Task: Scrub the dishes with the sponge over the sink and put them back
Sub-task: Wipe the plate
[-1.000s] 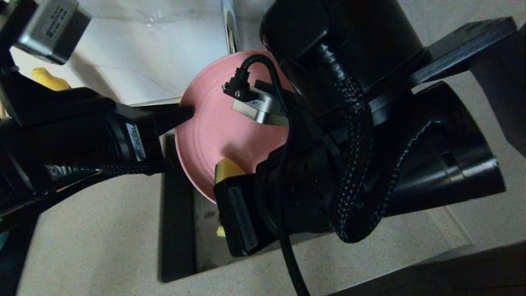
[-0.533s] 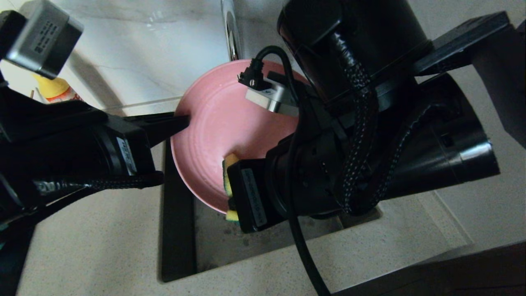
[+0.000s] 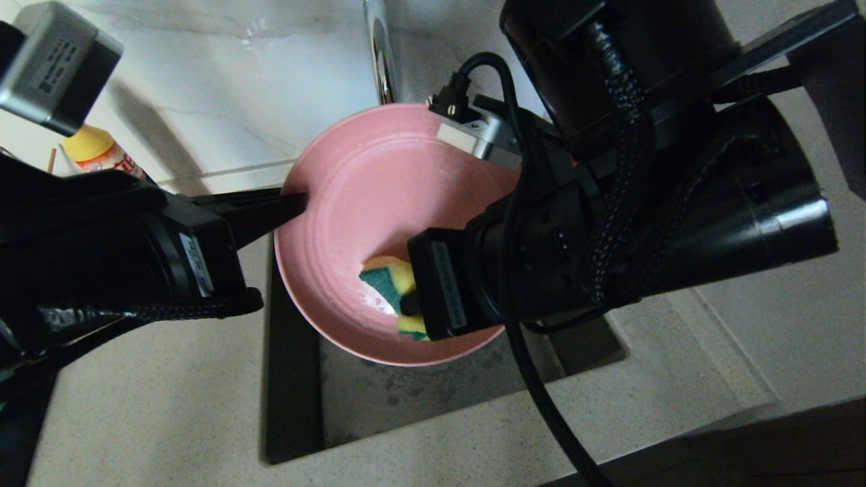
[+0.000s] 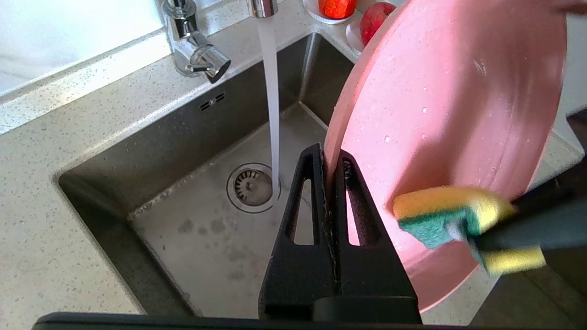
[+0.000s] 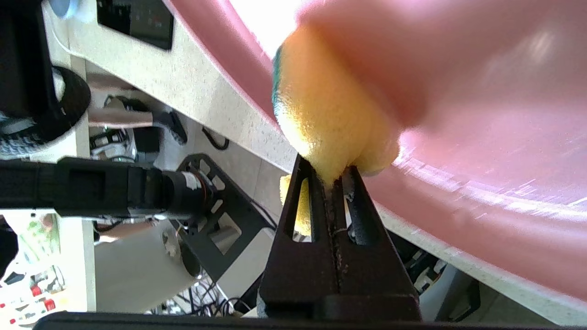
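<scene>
The pink plate [image 3: 358,196] hangs tilted on edge over the sink [image 3: 379,399]. My left gripper [image 3: 301,201] is shut on its left rim, and the left wrist view shows that rim pinched between the jaws of the left gripper [image 4: 331,158]. My right gripper [image 3: 408,306] is shut on the yellow and green sponge [image 3: 387,279], which presses against the lower inner face of the plate. In the right wrist view the sponge [image 5: 325,114] bulges out of the right gripper [image 5: 328,172] against the plate [image 5: 481,114]. The wet plate [image 4: 458,91] and the sponge [image 4: 440,211] also appear in the left wrist view.
Water [image 4: 273,114] runs from the chrome faucet [image 4: 192,41] onto the basin floor beside the drain strainer [image 4: 251,187]. Red fruit on white saucers [image 4: 373,20] sits at the sink's far corner. A yellow bottle [image 3: 95,152] stands at the left by the wall. Speckled countertop [image 3: 149,392] surrounds the sink.
My right arm has swung to the right, dragging the sponge across the lower plate; its green face now shows. The plate has sunk a little and more of its face is uncovered.
</scene>
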`<state>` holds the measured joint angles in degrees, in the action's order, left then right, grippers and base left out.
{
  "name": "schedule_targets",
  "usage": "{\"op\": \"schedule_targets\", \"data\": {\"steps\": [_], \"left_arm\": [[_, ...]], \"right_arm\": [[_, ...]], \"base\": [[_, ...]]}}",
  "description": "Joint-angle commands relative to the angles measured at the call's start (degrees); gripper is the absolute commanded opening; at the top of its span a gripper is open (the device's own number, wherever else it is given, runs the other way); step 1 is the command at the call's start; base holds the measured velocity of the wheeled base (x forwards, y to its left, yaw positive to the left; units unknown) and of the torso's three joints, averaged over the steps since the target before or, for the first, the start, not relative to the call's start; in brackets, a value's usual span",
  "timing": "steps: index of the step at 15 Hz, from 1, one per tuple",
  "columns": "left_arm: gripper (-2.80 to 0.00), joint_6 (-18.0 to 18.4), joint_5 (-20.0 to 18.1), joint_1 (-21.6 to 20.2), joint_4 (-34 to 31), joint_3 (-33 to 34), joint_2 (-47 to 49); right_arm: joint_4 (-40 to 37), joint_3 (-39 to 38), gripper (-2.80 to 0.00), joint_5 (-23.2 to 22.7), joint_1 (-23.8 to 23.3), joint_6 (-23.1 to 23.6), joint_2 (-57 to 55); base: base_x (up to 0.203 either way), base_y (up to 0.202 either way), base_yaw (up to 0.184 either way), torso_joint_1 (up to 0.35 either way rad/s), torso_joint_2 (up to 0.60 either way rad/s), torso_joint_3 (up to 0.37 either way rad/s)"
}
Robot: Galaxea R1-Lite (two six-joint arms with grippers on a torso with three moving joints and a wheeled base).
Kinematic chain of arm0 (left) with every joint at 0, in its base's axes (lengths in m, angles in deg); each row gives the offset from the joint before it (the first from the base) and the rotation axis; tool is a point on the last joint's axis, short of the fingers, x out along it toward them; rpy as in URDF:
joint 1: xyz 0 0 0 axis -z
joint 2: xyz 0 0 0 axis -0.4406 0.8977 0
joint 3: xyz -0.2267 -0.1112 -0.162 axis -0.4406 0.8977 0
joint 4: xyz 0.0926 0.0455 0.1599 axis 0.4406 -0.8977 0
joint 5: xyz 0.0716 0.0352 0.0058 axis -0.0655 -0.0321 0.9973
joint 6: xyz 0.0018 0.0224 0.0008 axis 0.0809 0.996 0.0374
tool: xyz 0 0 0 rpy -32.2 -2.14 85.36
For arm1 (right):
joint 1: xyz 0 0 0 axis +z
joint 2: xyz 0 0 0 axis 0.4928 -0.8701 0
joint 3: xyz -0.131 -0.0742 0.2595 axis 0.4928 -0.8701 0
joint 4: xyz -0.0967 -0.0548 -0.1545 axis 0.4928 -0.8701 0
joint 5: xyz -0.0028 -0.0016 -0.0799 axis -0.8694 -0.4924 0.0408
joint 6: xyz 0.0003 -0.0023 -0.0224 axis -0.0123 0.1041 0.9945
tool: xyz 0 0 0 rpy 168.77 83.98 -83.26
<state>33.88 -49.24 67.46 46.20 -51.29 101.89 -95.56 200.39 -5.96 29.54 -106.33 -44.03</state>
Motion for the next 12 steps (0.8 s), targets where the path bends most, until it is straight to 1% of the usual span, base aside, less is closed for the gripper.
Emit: {"op": "schedule_targets", "data": {"steps": [1, 5, 10, 12], "left_arm": [[-2.8, 0.1, 0.1, 0.0, 0.1, 0.5, 0.0], [-2.8, 0.2, 0.1, 0.0, 0.1, 1.2, 0.0], [-2.8, 0.4, -0.1, 0.4, 0.1, 2.5, 0.0], [-2.8, 0.3, -0.3, 0.4, 0.2, 2.5, 0.0]], "right_arm": [[0.1, 0.0, -2.8, 0.0, -0.8, -0.1, 1.2], [0.7, 0.0, -2.8, 0.1, -1.6, 0.1, 2.3], [1.2, 0.1, -2.8, 0.2, -3.7, 0.3, 3.3], [1.4, 0.1, -2.8, 1.3, -4.3, 0.5, 3.9]], "base": [[0.0, 0.0, 0.0, 0.0, 0.0, 0.0], [0.0, 0.0, 0.0, 0.0, 0.0, 0.0], [0.0, 0.0, 0.0, 0.0, 0.0, 0.0], [0.0, 0.0, 0.0, 0.0, 0.0, 0.0]]}}
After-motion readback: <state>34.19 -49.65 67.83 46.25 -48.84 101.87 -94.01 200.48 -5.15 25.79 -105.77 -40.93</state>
